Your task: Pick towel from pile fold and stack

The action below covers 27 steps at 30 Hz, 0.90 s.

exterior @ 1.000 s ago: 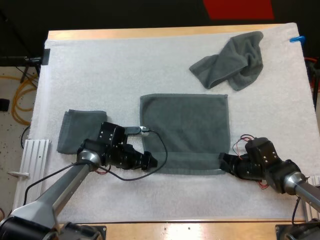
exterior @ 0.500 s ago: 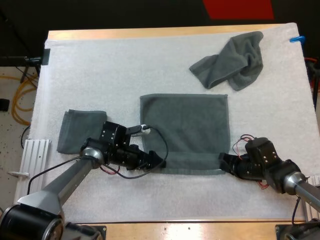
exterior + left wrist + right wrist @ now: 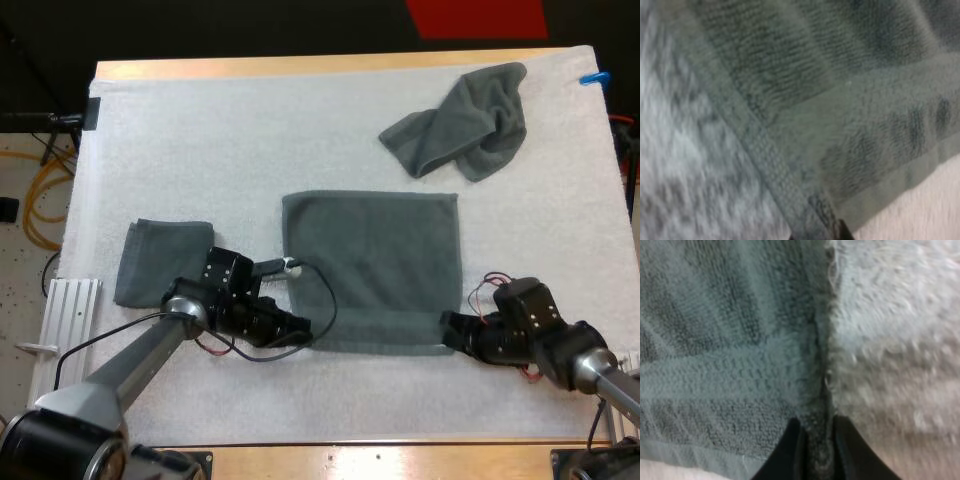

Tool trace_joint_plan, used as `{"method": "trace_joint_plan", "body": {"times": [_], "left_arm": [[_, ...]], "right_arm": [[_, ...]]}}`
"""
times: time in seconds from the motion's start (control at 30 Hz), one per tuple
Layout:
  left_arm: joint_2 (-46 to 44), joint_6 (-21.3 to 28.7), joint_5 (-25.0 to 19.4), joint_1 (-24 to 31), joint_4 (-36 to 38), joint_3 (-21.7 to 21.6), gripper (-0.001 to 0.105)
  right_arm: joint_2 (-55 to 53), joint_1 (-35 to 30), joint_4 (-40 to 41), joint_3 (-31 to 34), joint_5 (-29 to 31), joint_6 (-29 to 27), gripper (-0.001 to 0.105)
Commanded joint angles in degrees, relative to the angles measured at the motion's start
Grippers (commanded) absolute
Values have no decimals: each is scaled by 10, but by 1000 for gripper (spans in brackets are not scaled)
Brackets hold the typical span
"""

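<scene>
At the lower left corner of the flat towel [image 3: 372, 265], just left of centre in the lower half of the high view, your left claw [image 3: 300, 327] is clamped on the hem. In the left wrist view the dark tips sit close together with the stitched edge pinched between them. Your right claw [image 3: 452, 333] is at the towel's lower right corner, toward the lower right of the frame. The right wrist view shows its two black fingers [image 3: 790, 452] pressing the side edge of the cloth from both sides. So you have two claws, each closed on one near corner of the same towel.

Count three dark grey-green towels in all. The flat towel lies spread in the middle of the white mat [image 3: 250, 150]. One folded towel [image 3: 160, 262] lies at the left of the frame, near your left arm and apart from the flat one. One crumpled towel [image 3: 462, 122] lies at the upper right, well apart from both claws. The mat covers the wooden bench [image 3: 300, 66].
</scene>
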Motion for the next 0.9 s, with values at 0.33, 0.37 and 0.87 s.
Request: {"method": "trace_joint_plan", "body": {"times": [0.33,0.37,0.87], "left_arm": [[-99,31,-5,-4,83,1,0],[-96,15,-5,-4,51,1,0],[55,-157,-30,-4,-251,-41,0]], "right_arm": [[-201,91,117,-4,119,72,0],[-200,88,103,-4,138,87,0],[50,-103,-174,-41,-7,138,0]]}}
